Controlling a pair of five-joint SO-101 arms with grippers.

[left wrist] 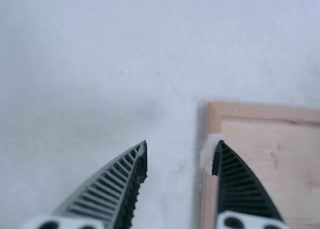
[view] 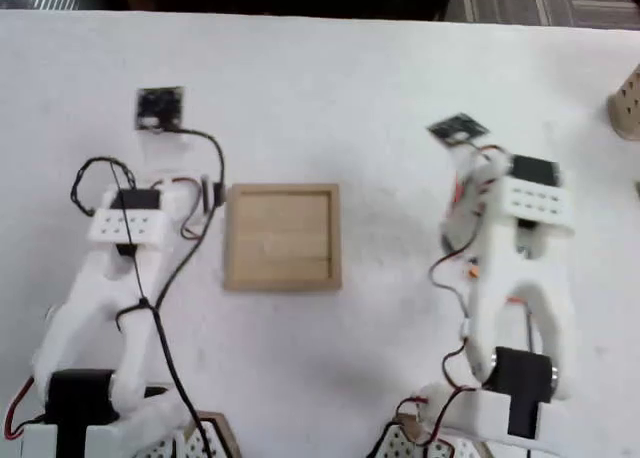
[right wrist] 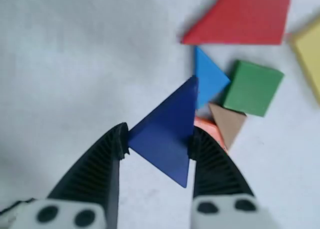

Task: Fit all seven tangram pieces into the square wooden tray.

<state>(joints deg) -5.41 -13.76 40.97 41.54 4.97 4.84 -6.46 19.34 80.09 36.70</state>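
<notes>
While right tool [right wrist: 159, 131] gripped navy triangle [right wrist: 167, 139] between both fingers, left tool [left wrist: 182, 145] stood wide open, holding nothing: one finger over tray [left wrist: 270, 154] corner, other over desk [left wrist: 100, 64]. Tray lay mid-desk between arms. Red triangle [right wrist: 242, 16], blue triangle [right wrist: 207, 76], green square [right wrist: 252, 87], tan triangle [right wrist: 227, 121] clustered near held piece.

White table [view: 330, 98] carries the square wooden tray [view: 282, 236] near its middle. Lying loose in one cluster on the surface: red triangle [right wrist: 245, 16], light blue triangle [right wrist: 207, 79], green square [right wrist: 252, 87], tan triangle [right wrist: 229, 124], yellow piece [right wrist: 307, 54].
</notes>
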